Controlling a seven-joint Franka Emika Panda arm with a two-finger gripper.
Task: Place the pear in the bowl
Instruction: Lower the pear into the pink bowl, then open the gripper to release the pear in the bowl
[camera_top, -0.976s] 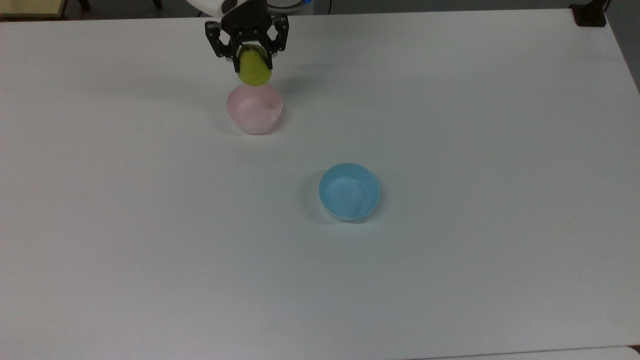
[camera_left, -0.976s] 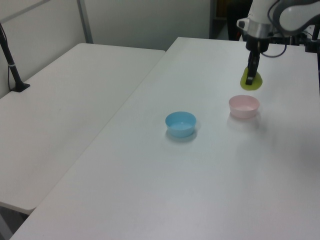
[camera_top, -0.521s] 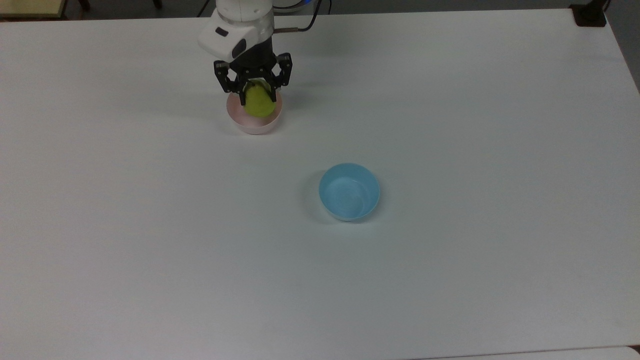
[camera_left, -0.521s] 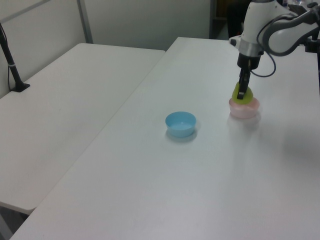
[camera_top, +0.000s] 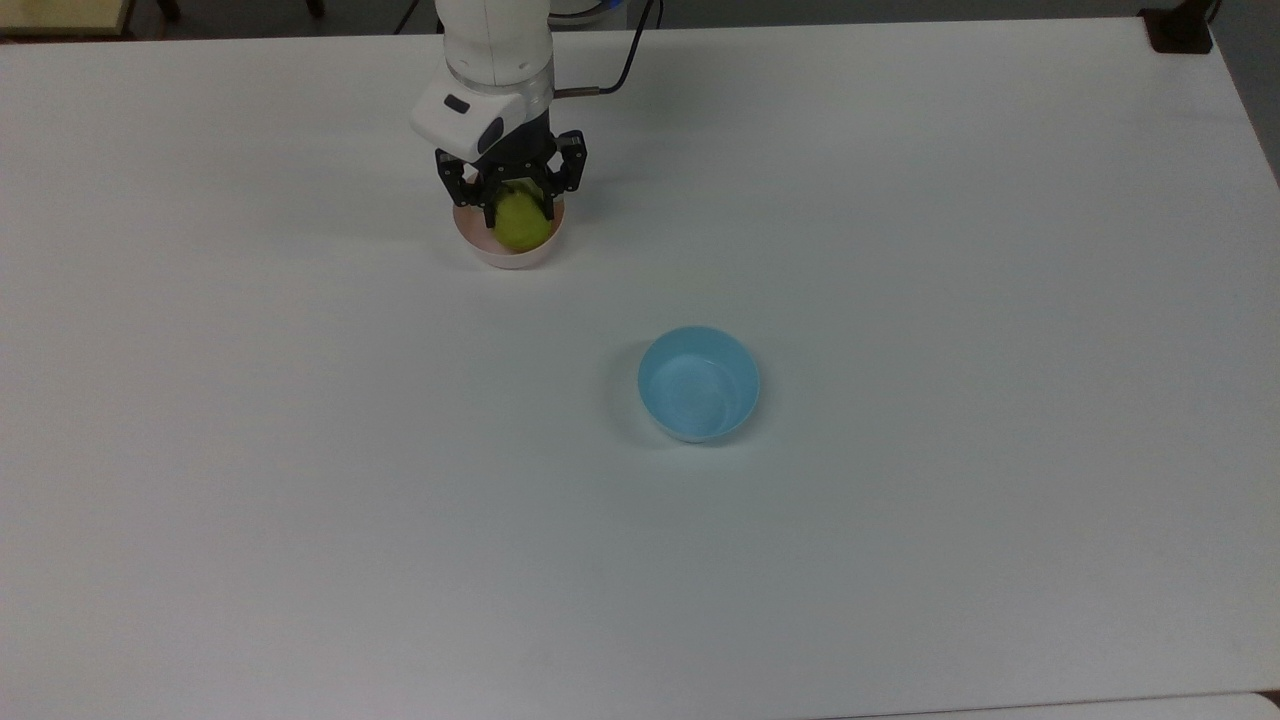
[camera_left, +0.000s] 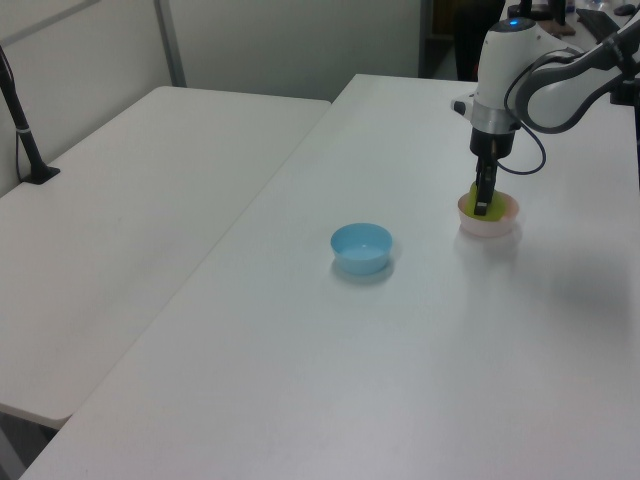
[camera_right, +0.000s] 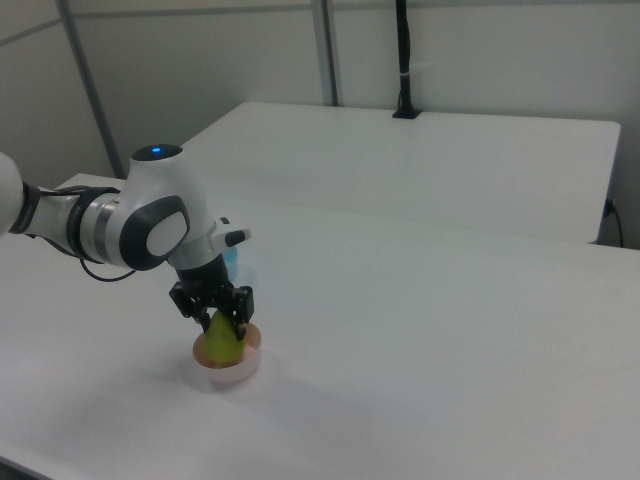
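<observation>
Top view, pear (camera_top: 521, 222) between pincer (camera_top: 519, 208) fingers

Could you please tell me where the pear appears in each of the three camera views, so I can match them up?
Top view: the pear sits upper left of centre, inside the pink bowl, held by the pincer.
Left view: the pear is at upper right, in the pink bowl.
Right view: the pear is at lower left, in the pink bowl.
Shared landmark: the pink bowl beneath the arm.
</observation>
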